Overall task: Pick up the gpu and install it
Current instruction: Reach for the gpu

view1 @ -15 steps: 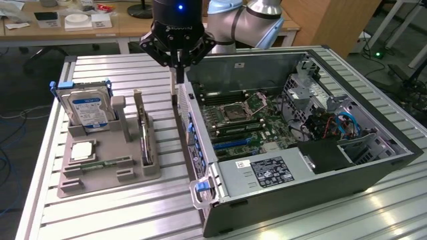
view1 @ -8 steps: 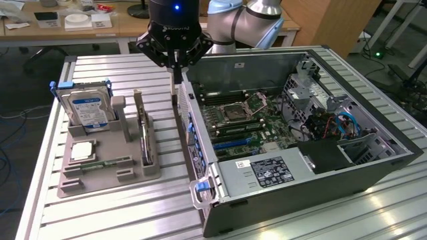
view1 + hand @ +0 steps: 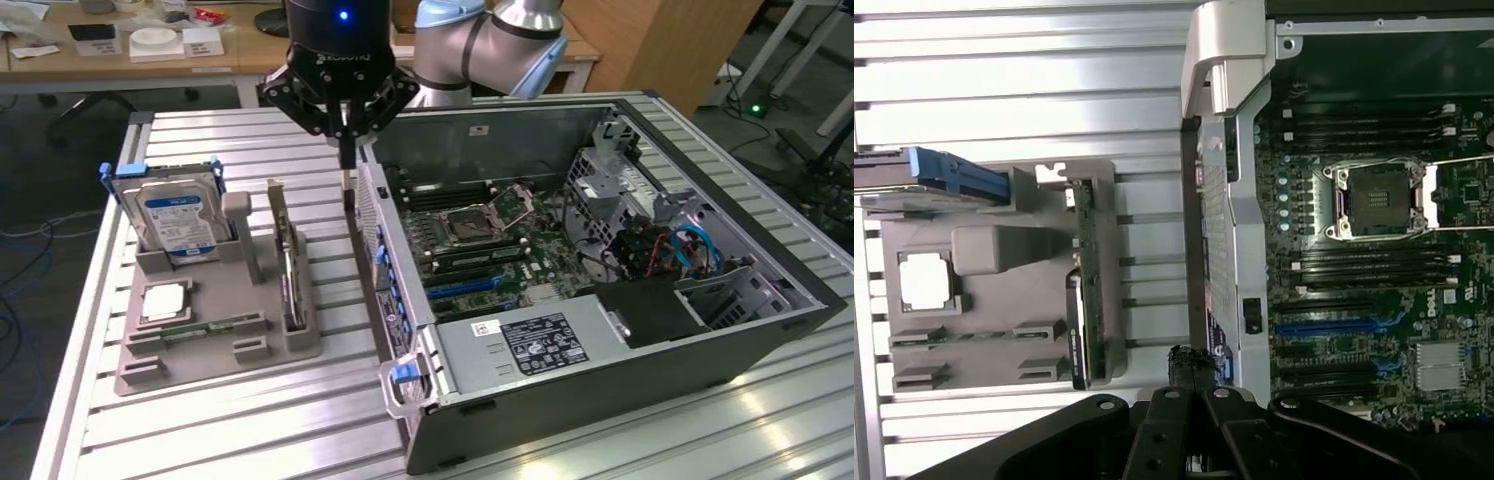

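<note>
Your claw (image 3: pixel 347 158) is pressed together, holding nothing, upper centre of the exterior view, above the gap between gpu (image 3: pixel 287 268) and computer case (image 3: pixel 574 415).

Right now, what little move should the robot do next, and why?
Probably slide toward the exterior view's left: the shut gripper hangs over the gap beside the computer case, while the gpu stands on edge in the gray tray, untouched.

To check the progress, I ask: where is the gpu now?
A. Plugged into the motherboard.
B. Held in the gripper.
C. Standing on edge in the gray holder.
C: the gpu stands on edge in the gray holder, apart from the shut gripper.
</note>
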